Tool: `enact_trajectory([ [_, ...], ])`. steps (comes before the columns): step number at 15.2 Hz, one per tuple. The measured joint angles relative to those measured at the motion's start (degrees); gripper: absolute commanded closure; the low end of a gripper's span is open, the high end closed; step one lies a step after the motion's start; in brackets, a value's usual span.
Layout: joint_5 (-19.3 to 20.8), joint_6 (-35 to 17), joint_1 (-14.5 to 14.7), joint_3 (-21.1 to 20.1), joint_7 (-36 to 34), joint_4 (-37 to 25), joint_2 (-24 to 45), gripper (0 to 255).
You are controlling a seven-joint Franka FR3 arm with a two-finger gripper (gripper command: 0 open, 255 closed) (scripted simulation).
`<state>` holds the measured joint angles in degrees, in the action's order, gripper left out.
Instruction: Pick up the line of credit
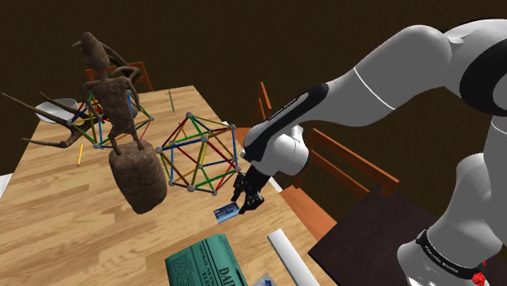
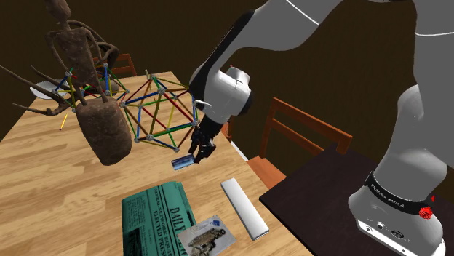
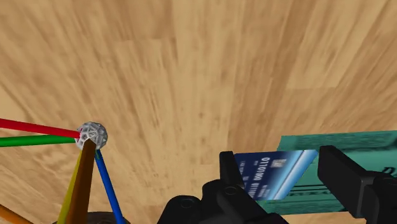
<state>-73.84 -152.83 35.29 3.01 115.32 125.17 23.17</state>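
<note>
The line of credit is a small blue bank card (image 1: 225, 214) with white lettering. My black gripper (image 1: 244, 199) is shut on it and holds it a little above the wooden table (image 1: 65, 227), near the table's edge on the shoulder view's right. From the second exterior view the card (image 2: 182, 161) juts out below the gripper (image 2: 196, 151), tilted. In the wrist view the card (image 3: 270, 173) sits edge to edge between the fingers (image 3: 230, 172), with the green newspaper (image 3: 343, 141) on the table behind it.
A rod-and-ball polyhedron (image 1: 197, 153) stands close beside the gripper. A brown branched sculpture (image 1: 130, 154) rises further in. A green newspaper (image 1: 203, 262), a white bar (image 1: 291, 256) and a picture booklet (image 2: 207, 234) lie nearer the stand. Wooden chairs (image 1: 349, 166) line the table's edge.
</note>
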Motion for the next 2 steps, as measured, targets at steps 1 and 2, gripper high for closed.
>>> enact_trajectory([
  [1, 0.7, 0.2, 0.2, 0.2, -0.8, 0.4, -0.9, 255],
  [2, 1.4, 0.4, 0.2, 0.4, -1.4, 0.6, -1.4, 255],
])
